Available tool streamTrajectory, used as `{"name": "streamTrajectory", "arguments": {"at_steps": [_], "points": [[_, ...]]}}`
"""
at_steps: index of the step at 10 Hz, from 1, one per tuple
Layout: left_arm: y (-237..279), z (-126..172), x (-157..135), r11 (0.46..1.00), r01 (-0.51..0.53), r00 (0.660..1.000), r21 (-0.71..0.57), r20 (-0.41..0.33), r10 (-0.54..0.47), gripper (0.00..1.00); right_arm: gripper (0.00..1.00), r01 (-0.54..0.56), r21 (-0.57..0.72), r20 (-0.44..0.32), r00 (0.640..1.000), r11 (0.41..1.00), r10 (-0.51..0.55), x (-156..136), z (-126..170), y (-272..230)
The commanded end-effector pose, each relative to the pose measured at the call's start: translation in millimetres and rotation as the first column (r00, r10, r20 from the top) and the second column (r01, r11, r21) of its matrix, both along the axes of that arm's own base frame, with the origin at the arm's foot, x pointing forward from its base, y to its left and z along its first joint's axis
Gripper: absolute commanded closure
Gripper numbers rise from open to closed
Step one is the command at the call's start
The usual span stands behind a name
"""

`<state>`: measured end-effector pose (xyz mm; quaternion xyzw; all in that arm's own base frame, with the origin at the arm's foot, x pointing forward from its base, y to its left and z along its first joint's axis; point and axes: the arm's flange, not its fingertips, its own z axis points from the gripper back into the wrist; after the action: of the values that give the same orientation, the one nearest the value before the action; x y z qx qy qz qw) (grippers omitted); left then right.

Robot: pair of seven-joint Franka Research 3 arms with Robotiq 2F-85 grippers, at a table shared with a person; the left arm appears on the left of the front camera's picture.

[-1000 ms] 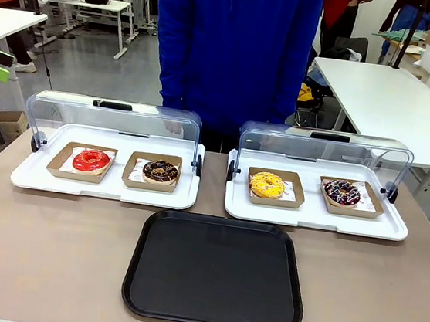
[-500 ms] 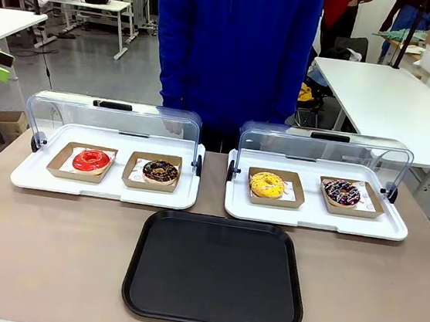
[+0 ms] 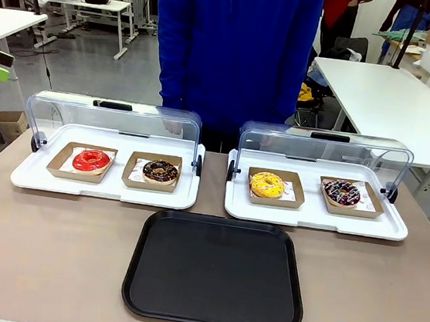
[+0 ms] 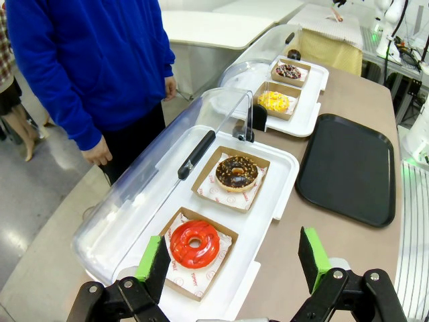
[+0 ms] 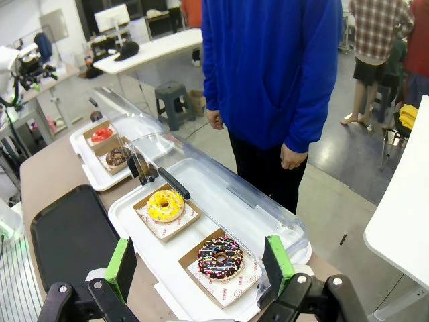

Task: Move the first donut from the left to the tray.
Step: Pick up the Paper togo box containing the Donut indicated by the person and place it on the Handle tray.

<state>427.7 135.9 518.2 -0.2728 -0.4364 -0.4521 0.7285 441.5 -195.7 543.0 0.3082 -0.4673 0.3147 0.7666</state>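
Note:
The glossy red donut (image 3: 91, 161) lies in its small brown cardboard tray at the left end of the left white tray (image 3: 34, 177); the left wrist view has the red donut (image 4: 194, 243) close below. The large black tray (image 3: 216, 271) lies at the table's front middle, and the black tray (image 4: 346, 168) sits to the right in the left wrist view. My left gripper (image 4: 231, 259) hangs open above the red donut's end of the table. My right gripper (image 5: 201, 265) is open off to the right, out of the front view.
A chocolate donut (image 3: 160, 172) sits beside the red one. The right white tray (image 3: 313, 216) holds a yellow donut (image 3: 267, 185) and a sprinkled chocolate donut (image 3: 342, 192). Both clear lids (image 3: 115, 113) stand raised behind. A person in a blue top (image 3: 236, 47) stands at the far edge.

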Motion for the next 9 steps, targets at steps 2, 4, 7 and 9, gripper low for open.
{"name": "streamTrajectory", "arguments": {"at_steps": [2, 4, 7, 9], "points": [[-0.6, 0.6, -0.1, 1.000, 0.008, 1.000, -0.009, 0.010, -0.008, 0.00, 0.00, -0.005, 0.004, 0.008, 1.000, 1.000, 0.005, 0.4, 0.5, 1.2], [-0.6, 0.6, -0.1, 1.000, 0.008, 1.000, -0.009, 0.010, -0.008, 0.00, 0.00, -0.005, 0.004, 0.008, 1.000, 1.000, 0.005, 0.4, 0.5, 1.2], [-0.6, 0.6, -0.1, 1.000, 0.008, 1.000, -0.009, 0.010, -0.008, 0.00, 0.00, -0.005, 0.004, 0.008, 1.000, 1.000, 0.005, 0.4, 0.5, 1.2], [-0.6, 0.6, -0.1, 1.000, 0.008, 1.000, -0.009, 0.010, -0.008, 0.00, 0.00, -0.005, 0.004, 0.008, 1.000, 1.000, 0.005, 0.4, 0.5, 1.2]]}}
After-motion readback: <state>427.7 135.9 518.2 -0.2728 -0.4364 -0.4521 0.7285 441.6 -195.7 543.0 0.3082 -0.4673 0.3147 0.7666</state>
